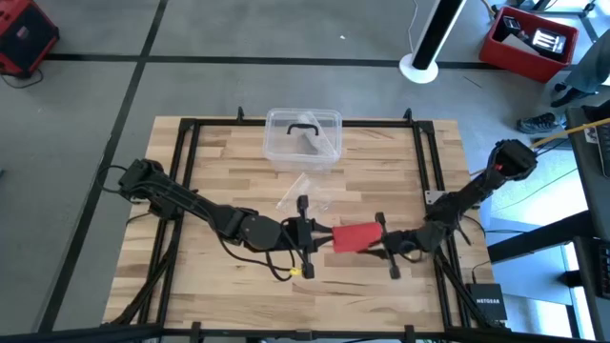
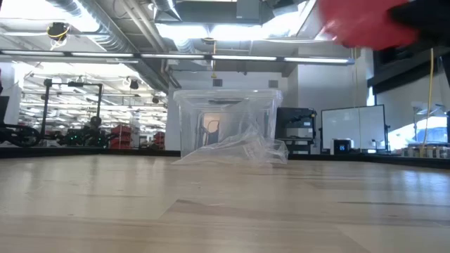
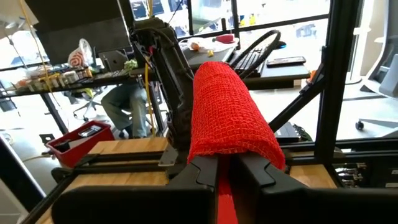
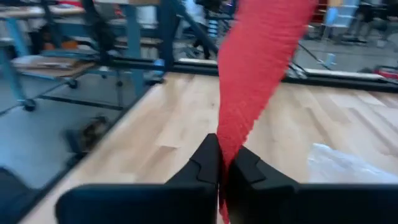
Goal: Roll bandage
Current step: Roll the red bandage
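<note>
Gripping bandage (image 1: pixel 357 237), both grippers, mid-table.

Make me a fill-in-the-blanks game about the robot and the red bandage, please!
1. The bandage held between the two grippers is coloured ____.
2. The left gripper and the right gripper are both ____ on the bandage.
3. The clear plastic box has a ____ handle on its lid.
4. The table top is made of ____.

Missing words: red; shut; black; wood
</note>
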Available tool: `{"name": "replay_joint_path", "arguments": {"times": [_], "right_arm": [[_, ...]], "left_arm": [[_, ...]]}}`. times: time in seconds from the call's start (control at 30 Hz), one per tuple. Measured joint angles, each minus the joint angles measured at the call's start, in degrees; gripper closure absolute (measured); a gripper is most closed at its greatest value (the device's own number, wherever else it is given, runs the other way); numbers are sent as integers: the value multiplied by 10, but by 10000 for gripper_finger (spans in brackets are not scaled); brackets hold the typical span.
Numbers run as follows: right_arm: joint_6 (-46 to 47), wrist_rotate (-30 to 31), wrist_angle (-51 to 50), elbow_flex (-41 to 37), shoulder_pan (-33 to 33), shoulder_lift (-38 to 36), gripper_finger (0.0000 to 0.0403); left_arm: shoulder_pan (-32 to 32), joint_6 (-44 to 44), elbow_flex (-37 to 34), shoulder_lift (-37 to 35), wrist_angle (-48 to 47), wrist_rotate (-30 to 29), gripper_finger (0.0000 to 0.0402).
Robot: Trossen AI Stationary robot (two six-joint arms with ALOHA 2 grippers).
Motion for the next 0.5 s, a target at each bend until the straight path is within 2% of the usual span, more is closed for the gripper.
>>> {"name": "replay_joint_path", "arguments": {"times": [0.13,0.23,0.5], "right_arm": [[1,41,-2,7,68,-5,397],[9,50,-29,39,101,-4,398],[-24,63,-203,186,158,-3,400]], "left_arm": [[-6,40,0,-7,8,-27,389],[-4,82,0,-7,30,-58,389],[15,167,0,11,30,-79,389]]}}
